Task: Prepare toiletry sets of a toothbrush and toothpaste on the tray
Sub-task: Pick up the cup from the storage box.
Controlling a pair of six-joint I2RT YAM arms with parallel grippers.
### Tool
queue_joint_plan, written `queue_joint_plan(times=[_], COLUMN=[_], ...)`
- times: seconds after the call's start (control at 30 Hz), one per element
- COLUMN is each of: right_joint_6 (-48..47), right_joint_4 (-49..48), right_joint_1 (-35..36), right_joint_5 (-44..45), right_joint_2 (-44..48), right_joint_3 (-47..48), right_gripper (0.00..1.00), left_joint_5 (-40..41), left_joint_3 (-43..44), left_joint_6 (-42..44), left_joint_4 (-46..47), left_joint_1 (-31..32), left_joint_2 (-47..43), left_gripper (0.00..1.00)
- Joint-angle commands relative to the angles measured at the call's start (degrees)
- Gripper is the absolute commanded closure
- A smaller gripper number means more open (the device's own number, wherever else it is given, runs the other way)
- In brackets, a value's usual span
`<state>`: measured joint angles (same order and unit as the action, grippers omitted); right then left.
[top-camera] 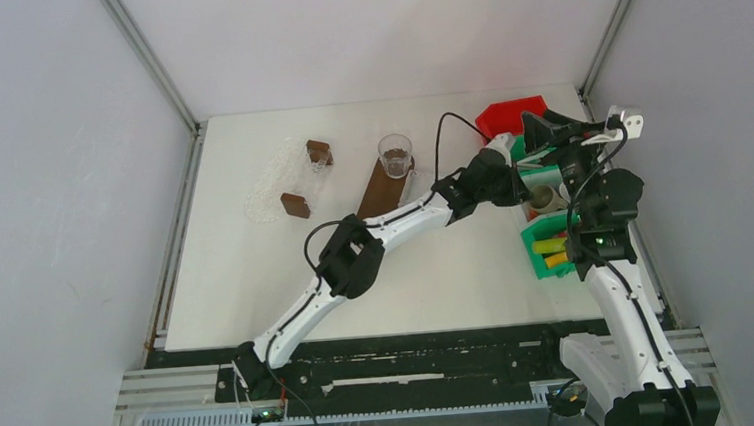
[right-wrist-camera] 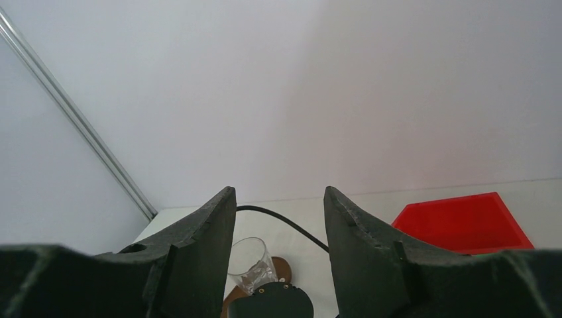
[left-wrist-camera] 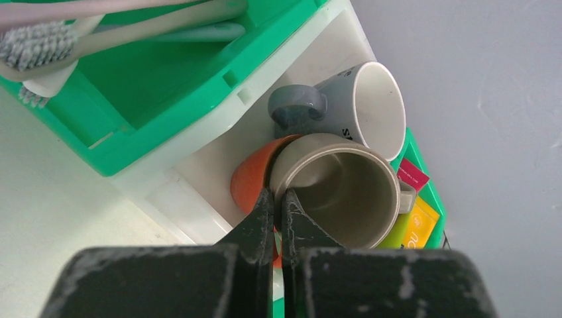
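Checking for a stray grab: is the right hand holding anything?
No, the right hand stands open with nothing in its gap.

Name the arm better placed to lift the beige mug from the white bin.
Left. The left end effector is shut on the beige mug rim inside the white bin; the right end effector hangs open, aimed at the far wall.

Left tool (left-wrist-camera: 278, 197) pinched; right tool (right-wrist-camera: 279, 199) parted
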<state>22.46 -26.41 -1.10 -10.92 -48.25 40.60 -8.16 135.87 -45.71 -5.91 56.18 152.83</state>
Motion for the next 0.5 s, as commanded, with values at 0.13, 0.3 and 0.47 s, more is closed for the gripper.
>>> queue_joint_plan(times=[0.13, 0.3, 0.47], right_joint_6=[1.26, 2.14, 2.85], right_joint_4=[-2.33, -2.72, -3.29], right_joint_1=[-0.24, -0.24, -0.23], right_joint_5=[-2.31, -3.66, -5.00], right_joint_2=[1.96, 2.28, 2.47], right_joint_3=[0.77, 1.09, 1.26], right_gripper=[0.41, 0.41, 0.41], left_joint_5=[-1.69, -1.72, -2.79], left_joint_3=[-11.28, -14.81, -17.86], left_joint_6=[1.89, 3.03, 2.69], left_joint_4=[14.35, 15.53, 17.88], left_joint_1=[-1.29, -1.47, -2.10], left_joint_2=[-13.02, -16.01, -18.18], left_gripper=[1.00, 1.00, 1.00])
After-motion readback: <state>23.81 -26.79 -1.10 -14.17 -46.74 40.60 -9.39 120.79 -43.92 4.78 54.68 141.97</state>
